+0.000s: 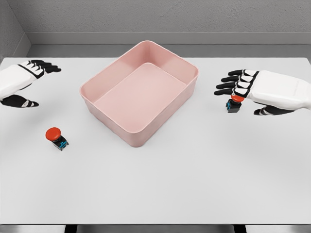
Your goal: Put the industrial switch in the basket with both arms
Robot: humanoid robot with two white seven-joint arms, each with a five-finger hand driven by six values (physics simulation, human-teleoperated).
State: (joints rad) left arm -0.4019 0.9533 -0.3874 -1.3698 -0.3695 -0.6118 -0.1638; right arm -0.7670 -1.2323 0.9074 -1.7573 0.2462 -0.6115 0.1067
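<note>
Head view shows our right hand [262, 92] reaching in from the right edge, palm down, fingers [232, 82] stretched out flat and spread toward the left, thumb tucked low underneath at the near side. We read this hand as wide and not gripping: it hovers directly over one industrial switch [233, 104], whose red cap sits right beneath the fingertips, but we cannot tell whether the fingers actually touch the cap. Our left hand [22, 82] enters from the left edge near the far left part of the table, also relaxed and holding nothing, with its dark fingers extended toward the right and the thumb pointing out below, apart from the fingers. It is well apart from any object. We count two switches: the one under the right hand, standing upright on its dark base, and a second switch [56, 137] on the near left of the table, tilted with its red button facing left and its dark base with a blue part toward the right. We count one pink basket [97, 87], rectangular, set at an angle between the two hands near the middle of the white table [194, 184], with nothing inside it. Both switches lie outside the basket on the tabletop.
</note>
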